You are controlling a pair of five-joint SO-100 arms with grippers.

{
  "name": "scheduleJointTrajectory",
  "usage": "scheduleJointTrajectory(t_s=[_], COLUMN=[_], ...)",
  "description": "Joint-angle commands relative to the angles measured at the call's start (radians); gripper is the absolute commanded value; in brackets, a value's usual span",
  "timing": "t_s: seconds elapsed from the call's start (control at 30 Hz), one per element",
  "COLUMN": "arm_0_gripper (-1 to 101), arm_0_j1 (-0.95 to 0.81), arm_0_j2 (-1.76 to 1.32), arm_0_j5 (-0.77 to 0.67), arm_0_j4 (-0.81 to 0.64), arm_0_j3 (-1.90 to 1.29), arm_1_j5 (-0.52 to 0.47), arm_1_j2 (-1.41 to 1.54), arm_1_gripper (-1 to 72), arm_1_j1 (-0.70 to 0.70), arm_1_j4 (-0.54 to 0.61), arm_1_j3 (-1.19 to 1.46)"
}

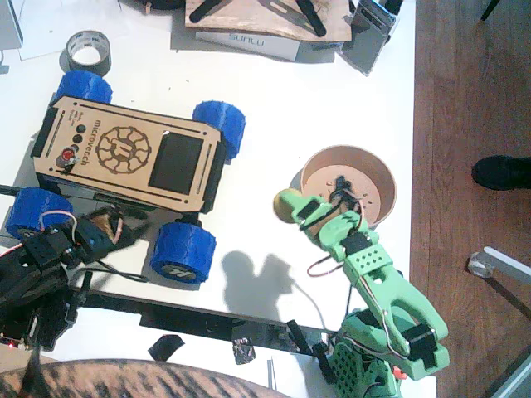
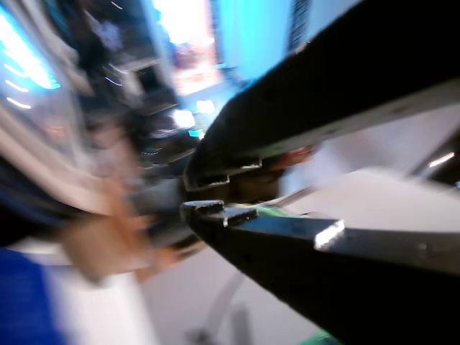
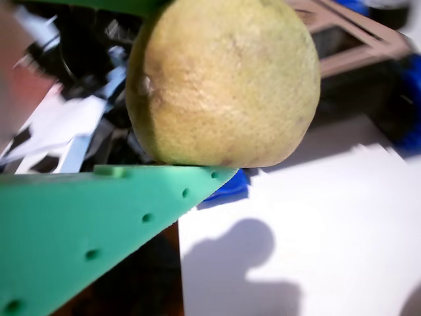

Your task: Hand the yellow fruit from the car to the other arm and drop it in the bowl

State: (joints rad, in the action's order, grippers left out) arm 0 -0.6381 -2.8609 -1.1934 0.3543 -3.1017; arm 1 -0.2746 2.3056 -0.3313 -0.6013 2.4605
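Observation:
My right gripper (image 1: 299, 207), on the green arm, is shut on the yellow fruit (image 1: 288, 201). It holds the fruit just left of the tan bowl (image 1: 387, 177), outside its rim. In a wrist view the fruit (image 3: 223, 85) fills the frame, resting on a green finger (image 3: 99, 224). The wooden car (image 1: 124, 149) with blue wheels stands at the upper left with nothing on its deck. My left gripper (image 1: 123, 225), on the black arm, sits by the car's near side. Its jaws (image 2: 190, 194) are nearly together with nothing between them in a blurred wrist view.
A grey tape roll (image 1: 87, 50) lies behind the car. Boards and boxes (image 1: 257, 21) line the far edge. The table ends just right of the bowl, with wood floor and a dark shoe (image 1: 502, 172) beyond. Bare white table lies between the car and the green arm.

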Motion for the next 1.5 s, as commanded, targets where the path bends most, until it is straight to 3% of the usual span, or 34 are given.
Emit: scheduleJointTrajectory(t_s=[0.0,0.3,0.43,0.6,1.03,1.3,1.47], arm_0_gripper=[0,0,0,0,0,0,0], arm_0_j1=[0.144,0.491,0.597,0.655,0.655,0.655,0.650], arm_0_j2=[-0.049,-0.144,-0.241,-0.255,-0.175,-0.172,-0.190], arm_0_j5=[0.109,0.512,0.606,0.612,0.612,0.612,0.612], arm_0_j4=[0.175,0.430,0.561,0.690,0.693,0.690,0.696], arm_0_j3=[0.014,0.014,0.014,0.005,0.003,0.002,-0.002], arm_1_j5=[0.038,0.183,0.250,0.336,0.591,0.666,0.690], arm_1_j2=[-0.032,-0.232,-0.348,-0.494,-0.845,-1.011,-1.078], arm_1_gripper=[0.0,0.0,0.0,0.0,0.0,0.0,0.0], arm_1_j1=[0.037,0.064,0.077,0.104,0.196,0.232,0.275], arm_1_j4=[-0.008,-0.023,-0.031,-0.071,-0.284,-0.420,-0.448], arm_1_j3=[-0.103,-0.253,-0.334,-0.462,-0.833,-1.034,-1.118])
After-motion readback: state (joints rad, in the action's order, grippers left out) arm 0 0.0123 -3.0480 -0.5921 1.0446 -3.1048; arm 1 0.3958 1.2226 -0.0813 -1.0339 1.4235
